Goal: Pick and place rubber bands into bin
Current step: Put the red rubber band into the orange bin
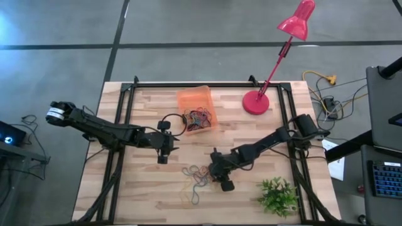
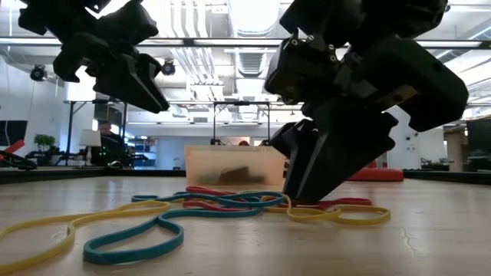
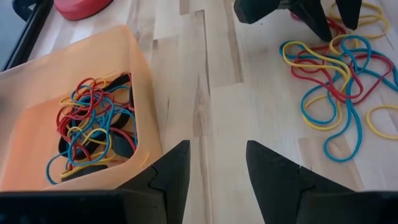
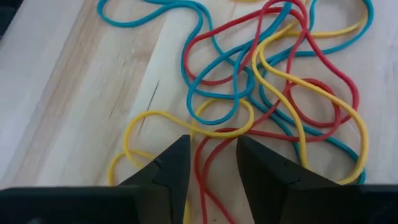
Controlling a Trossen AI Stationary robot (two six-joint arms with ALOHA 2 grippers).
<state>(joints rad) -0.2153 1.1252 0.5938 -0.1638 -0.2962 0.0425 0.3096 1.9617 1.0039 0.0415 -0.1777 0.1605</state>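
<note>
1. Orange and translucent, the bin [image 1: 197,108] is the landmark in the high view: it stands on the wooden table [image 1: 138,188] with a tangle of bands inside. The left tool [image 1: 162,158] hangs just beside the bin's near-left corner, its arm reaching in low from the table's left edge. The right tool [image 1: 221,182] points down onto the loose rubber bands [image 1: 196,179], which lie nearer the front than the bin; its arm bends in from the right.
2. Low view: the right tool [image 2: 303,201] tilts steeply, tips touching the table among the bands [image 2: 230,203], in front of the bin [image 2: 234,169]. The left tool is raised above the table, in front of the bin.
3. Left wrist view: the left tool [image 3: 217,163] is spread, gripping nothing, just beside the bin [image 3: 74,106].
4. Right wrist view: the right tool [image 4: 212,155] stands parted, with a red band [image 4: 205,163] running between its fingers, not pinched.
</note>
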